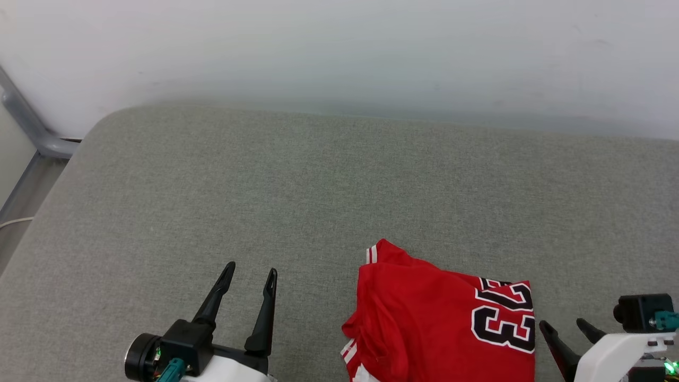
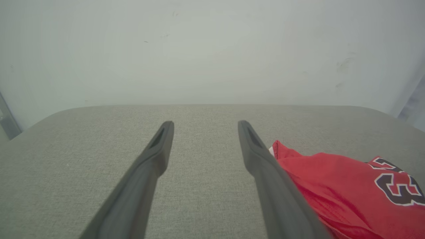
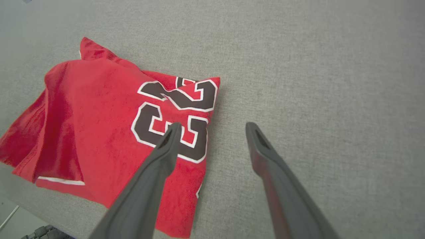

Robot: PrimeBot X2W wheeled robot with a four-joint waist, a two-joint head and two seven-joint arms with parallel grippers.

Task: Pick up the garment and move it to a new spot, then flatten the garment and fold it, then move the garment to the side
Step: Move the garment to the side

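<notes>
The garment (image 1: 435, 323) is a red jersey with a black, white-outlined "23", lying folded into a compact bundle at the near edge of the grey cushion (image 1: 339, 201). It shows at the right of the left wrist view (image 2: 345, 192) and at the left of the right wrist view (image 3: 109, 132). My left gripper (image 1: 250, 276) hovers open to the left of the garment, with nothing between its fingers. My right gripper (image 1: 562, 323) is open just right of the garment's edge, neither finger (image 3: 166, 149) over the printed number.
A pale wall (image 1: 339, 53) rises behind the cushion. A grey metal pipe (image 1: 32, 127) and a strip of floor lie past the cushion's left edge. Bare cushion stretches from the garment to the wall.
</notes>
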